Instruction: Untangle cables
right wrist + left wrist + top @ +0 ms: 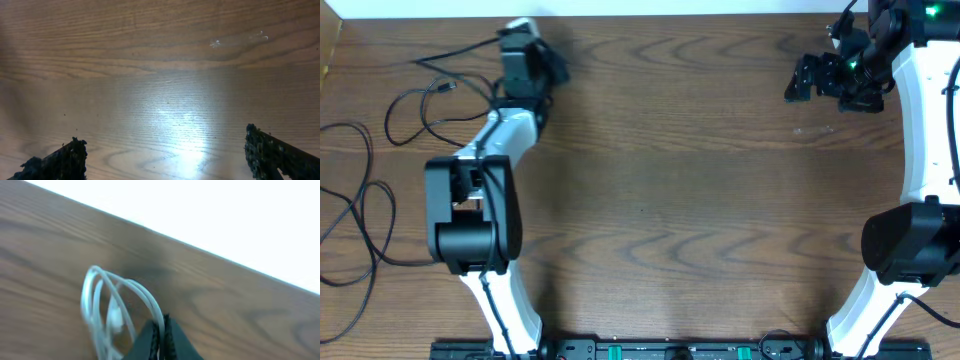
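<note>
Left wrist: jaws tight on white cable [116,321]; right jaws wide.

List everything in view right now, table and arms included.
black cables: count unclear where they overlap, black, loose loops on the table's left side
white cable: one, white, looped near the table's far edge, at the left pincer
table: one, brown wood, under everything
left pincer: one, black, shut on the white cable
right pincer: one, black, open over bare wood
left arm: one, white and black, left side
right arm: one, white and black, right side
</note>
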